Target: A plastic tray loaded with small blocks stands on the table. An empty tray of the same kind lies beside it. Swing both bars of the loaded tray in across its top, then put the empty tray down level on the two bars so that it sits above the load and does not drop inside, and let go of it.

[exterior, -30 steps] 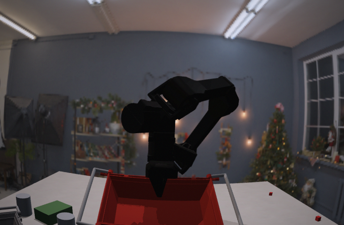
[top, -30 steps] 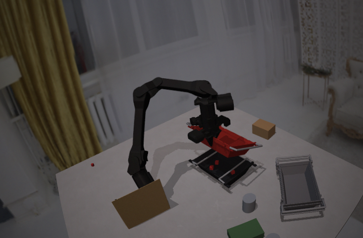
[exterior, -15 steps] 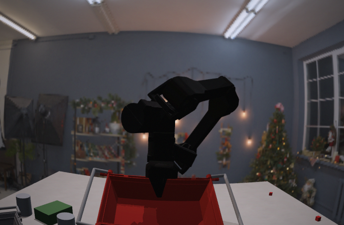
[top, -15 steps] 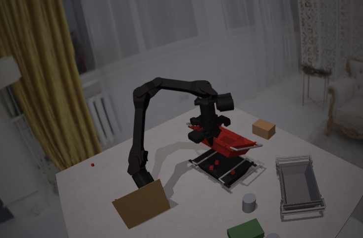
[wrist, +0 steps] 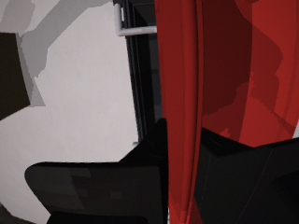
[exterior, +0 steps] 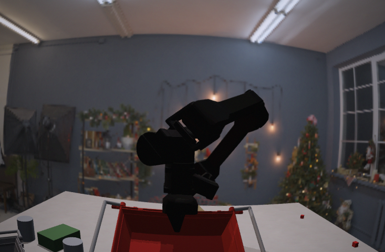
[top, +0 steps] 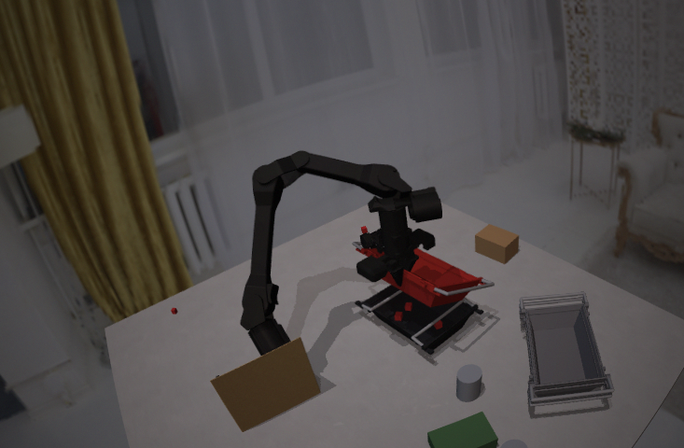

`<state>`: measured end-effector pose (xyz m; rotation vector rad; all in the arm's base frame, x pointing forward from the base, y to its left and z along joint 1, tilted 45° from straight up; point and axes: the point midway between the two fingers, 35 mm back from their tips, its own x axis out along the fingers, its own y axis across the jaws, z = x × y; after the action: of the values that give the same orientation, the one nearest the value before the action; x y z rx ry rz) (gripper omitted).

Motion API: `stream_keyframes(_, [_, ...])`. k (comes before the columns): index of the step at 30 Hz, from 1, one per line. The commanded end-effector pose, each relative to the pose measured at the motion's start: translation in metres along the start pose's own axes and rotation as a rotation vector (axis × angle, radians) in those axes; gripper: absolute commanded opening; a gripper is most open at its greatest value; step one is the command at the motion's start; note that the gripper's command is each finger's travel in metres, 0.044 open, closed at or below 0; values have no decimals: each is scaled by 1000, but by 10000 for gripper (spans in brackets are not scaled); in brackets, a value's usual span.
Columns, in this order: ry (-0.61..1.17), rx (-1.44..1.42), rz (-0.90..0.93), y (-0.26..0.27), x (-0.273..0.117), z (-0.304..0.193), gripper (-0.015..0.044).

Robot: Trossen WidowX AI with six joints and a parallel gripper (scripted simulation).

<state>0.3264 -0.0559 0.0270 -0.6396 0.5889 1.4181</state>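
The loaded black tray [top: 424,315] [wrist: 141,70] stands on the table with small red blocks [top: 408,306] inside. Its two wire bars lie in across its top; one bar [top: 427,328] shows near its right end. My gripper [top: 398,280] [exterior: 177,228] [wrist: 170,123] is shut on a long side wall of the empty red tray [top: 431,293] [exterior: 151,221] [wrist: 179,70]. The red tray hangs over the black tray, its own bars [exterior: 97,226] [exterior: 257,227] swung out. In the top view it looks above the load; whether it touches the bars is hidden.
A grey tray [top: 559,348] [exterior: 2,243] stands to the right in the top view. An orange-brown box [top: 495,243], grey cylinder [top: 467,384], green block [top: 461,433] [exterior: 59,236] and brown panel [top: 266,385] stand around. Loose red blocks [top: 174,310] [exterior: 301,216] [exterior: 355,244] lie farther off.
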Motion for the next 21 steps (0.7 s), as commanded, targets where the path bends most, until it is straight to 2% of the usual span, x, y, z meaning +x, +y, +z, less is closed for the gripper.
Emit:
stream_keyframes(1, [-2,9,-16,-2,6,-2,0])
stream_keyframes(13, [-5,9,-16,0,29,0,0])
stream_keyframes(21, [-5,9,-16,4,30,1,0])
